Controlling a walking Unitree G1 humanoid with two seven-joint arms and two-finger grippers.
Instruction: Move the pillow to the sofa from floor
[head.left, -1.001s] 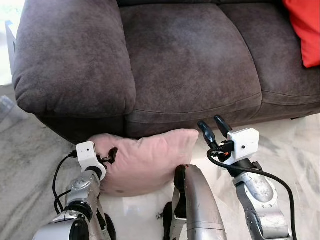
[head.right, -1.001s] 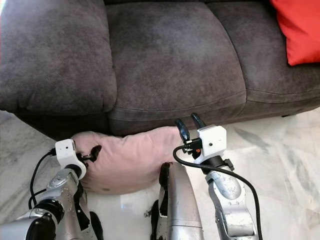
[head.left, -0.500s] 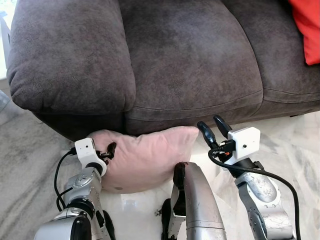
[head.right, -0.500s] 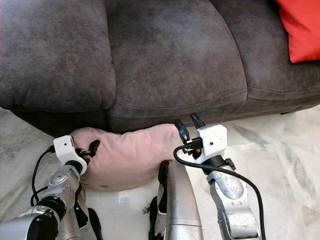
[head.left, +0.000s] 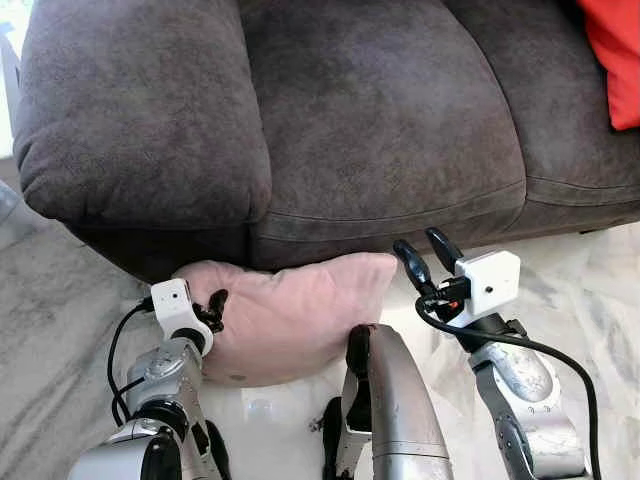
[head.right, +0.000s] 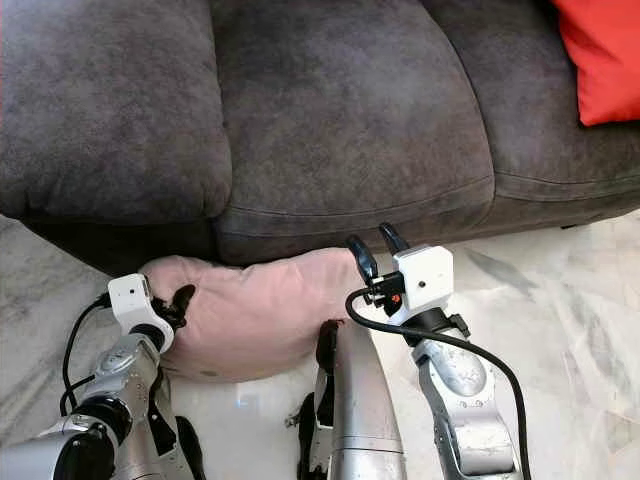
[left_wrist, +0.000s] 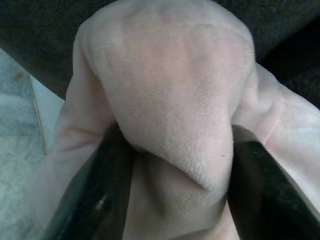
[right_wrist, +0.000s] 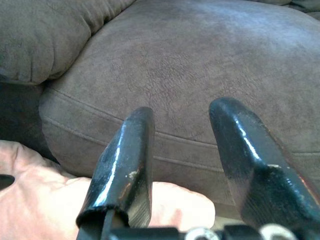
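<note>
Left eye: the pink pillow (head.left: 290, 315) is down on the floor (head.left: 60, 300), jammed against the front of the sofa (head.left: 380, 130) right under the seat edge. The left pincer (head.left: 213, 305) is dug into the pillow's left end. The right pincer (head.left: 428, 255) hovers just off the pillow's right corner, fingers spread, holding nothing. There's also a red cushion (head.left: 612, 55) on the sofa's far right.

Right eye: same story from a slightly shifted angle. The right pincer sits just above that corner of the pillow, not gripping it.

Left wrist: here you see how thick the grab is. The two black fingers (left_wrist: 95, 195) are on either side of a thick, stuffed part of the pillow. My guess is the weak point is holding just one end: lift from there and the pillow may just slide out, or it hangs limp and swings.

Right wrist: the spread fingers (right_wrist: 125, 165) point at the sofa seat, with the pillow's corner below them. If that pincer closes where it is, I reckon it catches air or brushes the seat. Also, the pillow looks wedged against the sofa base, so pulling straight up could snag it on the seat's overhang and strip it out of the left grip.
</note>
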